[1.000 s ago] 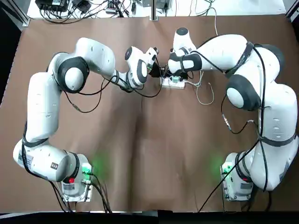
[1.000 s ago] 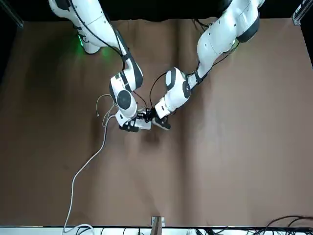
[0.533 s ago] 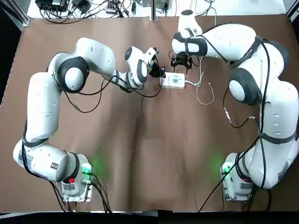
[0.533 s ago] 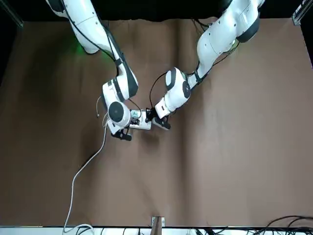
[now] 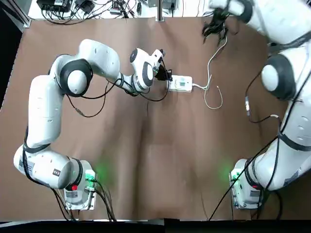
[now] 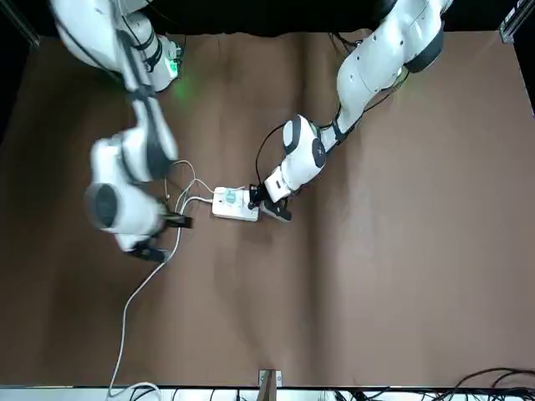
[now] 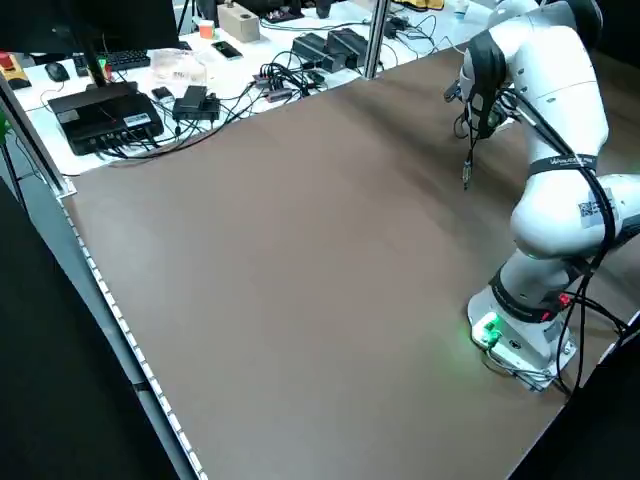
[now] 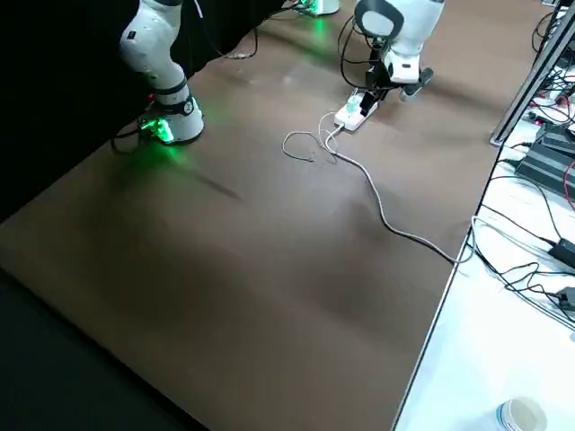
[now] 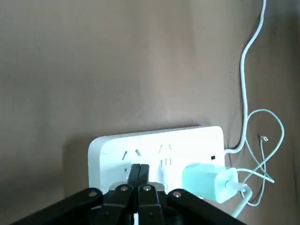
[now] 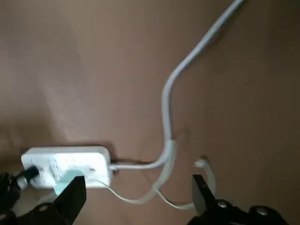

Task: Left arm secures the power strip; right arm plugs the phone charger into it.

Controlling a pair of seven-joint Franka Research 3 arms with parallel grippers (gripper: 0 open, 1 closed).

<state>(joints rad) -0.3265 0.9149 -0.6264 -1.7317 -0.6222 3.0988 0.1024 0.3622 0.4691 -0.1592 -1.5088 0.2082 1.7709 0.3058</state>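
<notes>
Two grippers, one job nearly closed out as we read it: the phone charger [image 9: 205, 181] sits seated in the power strip [image 5: 180, 83], near the table's far side in the middle. Our left gripper [image 9: 138, 187] has its fingers pinched together, tips pressed down on the strip's near end, pinning it rather than clamping it. Our right gripper [image 10: 136, 197] hangs above the table by the far edge, fingers spread wide, holding nothing. We judge the remaining step is release: lift the left fingers straight up, no sideways drag, so the strip stays put and the plug stays seated. The thick white cord [image 8: 395, 229] runs off the far edge and the thin cable [image 5: 211, 99] loops just beside the strip, so we keep clear of both. Bare table [image 5: 160, 160] lies toward the bases for retreat.
</notes>
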